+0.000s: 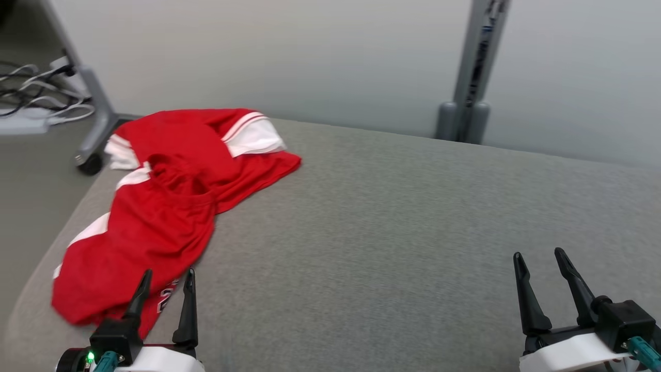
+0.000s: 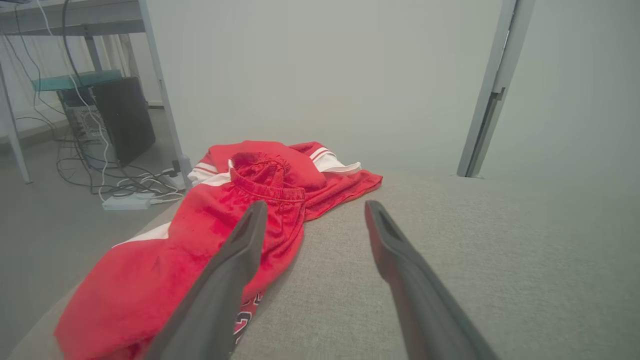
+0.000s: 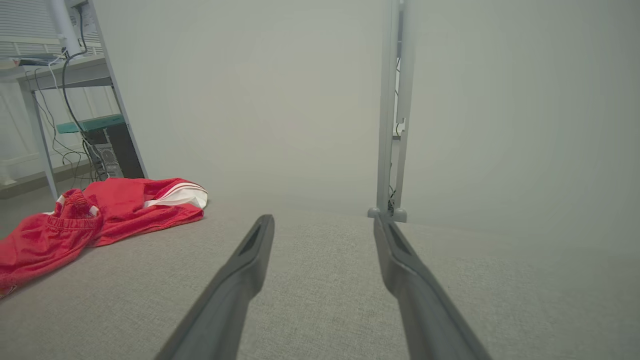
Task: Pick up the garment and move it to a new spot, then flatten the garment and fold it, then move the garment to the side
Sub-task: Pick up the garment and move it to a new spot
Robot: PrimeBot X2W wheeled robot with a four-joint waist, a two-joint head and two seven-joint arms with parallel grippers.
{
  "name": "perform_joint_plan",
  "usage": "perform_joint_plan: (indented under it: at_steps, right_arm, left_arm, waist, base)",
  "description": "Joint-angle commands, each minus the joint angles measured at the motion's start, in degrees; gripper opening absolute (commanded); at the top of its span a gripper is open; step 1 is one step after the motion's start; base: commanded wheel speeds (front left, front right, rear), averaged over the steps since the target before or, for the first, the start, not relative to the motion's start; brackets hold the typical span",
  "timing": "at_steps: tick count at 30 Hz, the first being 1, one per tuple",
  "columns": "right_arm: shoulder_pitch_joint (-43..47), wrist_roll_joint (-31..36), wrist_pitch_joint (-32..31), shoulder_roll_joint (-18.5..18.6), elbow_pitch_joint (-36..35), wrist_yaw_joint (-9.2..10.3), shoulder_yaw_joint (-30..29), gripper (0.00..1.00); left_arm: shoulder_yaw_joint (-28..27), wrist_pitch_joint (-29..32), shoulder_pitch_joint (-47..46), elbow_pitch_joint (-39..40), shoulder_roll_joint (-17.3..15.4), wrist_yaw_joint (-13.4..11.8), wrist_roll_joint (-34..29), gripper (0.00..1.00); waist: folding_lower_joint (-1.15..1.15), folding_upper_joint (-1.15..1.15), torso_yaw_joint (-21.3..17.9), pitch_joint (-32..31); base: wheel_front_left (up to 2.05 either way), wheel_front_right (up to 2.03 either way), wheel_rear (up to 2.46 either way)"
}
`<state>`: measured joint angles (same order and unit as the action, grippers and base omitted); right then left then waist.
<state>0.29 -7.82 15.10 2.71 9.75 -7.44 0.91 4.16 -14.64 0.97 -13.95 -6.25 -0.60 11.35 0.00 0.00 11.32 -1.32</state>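
Observation:
The garment (image 1: pixel 165 206) is a pair of red shorts with white side stripes, lying crumpled on the left part of the grey fabric surface (image 1: pixel 392 222). It also appears in the left wrist view (image 2: pixel 220 235) and at the left of the right wrist view (image 3: pixel 90 220). My left gripper (image 1: pixel 168 276) is open just over the garment's near edge, with nothing between its fingers (image 2: pixel 240 260). My right gripper (image 1: pixel 539 258) stands open at the lower right over bare fabric, far from the garment.
A pale partition wall with a grey post (image 1: pixel 472 72) runs behind the surface. At the far left stand a wheeled metal frame leg (image 1: pixel 93 113) and loose cables (image 1: pixel 36 98) on the floor, near a computer case (image 2: pixel 125 120). The surface's left edge curves down by the garment.

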Motion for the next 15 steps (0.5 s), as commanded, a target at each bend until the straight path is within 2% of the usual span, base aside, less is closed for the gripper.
perform_joint_plan:
  at_steps: [1, 7, 15]
  right_arm:
    - [-0.1, -0.3, 0.2, 0.3, -0.2, -0.08, -0.1, 1.00]
    - [-0.2, -0.7, 0.2, 0.3, -0.5, -0.08, 0.4, 1.00]
    - [-0.5, -0.4, 0.1, 0.4, -0.6, -0.05, 0.5, 1.00]
  left_arm:
    - [-0.2, 0.0, -0.2, 0.3, -0.4, -0.3, 0.5, 1.00]
    - [-0.6, 0.3, 0.4, 0.4, -0.7, -0.4, 1.5, 1.00]
    - [-0.9, 1.4, 0.6, 1.2, -1.2, -0.7, 2.4, 1.00]
  waist:
    - [0.00, 0.00, 4.7, 0.3]
    - [0.00, 0.00, 11.5, 0.6]
    - [0.00, 0.00, 14.7, 1.2]
  base:
    - [0.00, 0.00, 0.00]
    - [0.00, 0.00, 0.00]
    - [0.00, 0.00, 0.00]
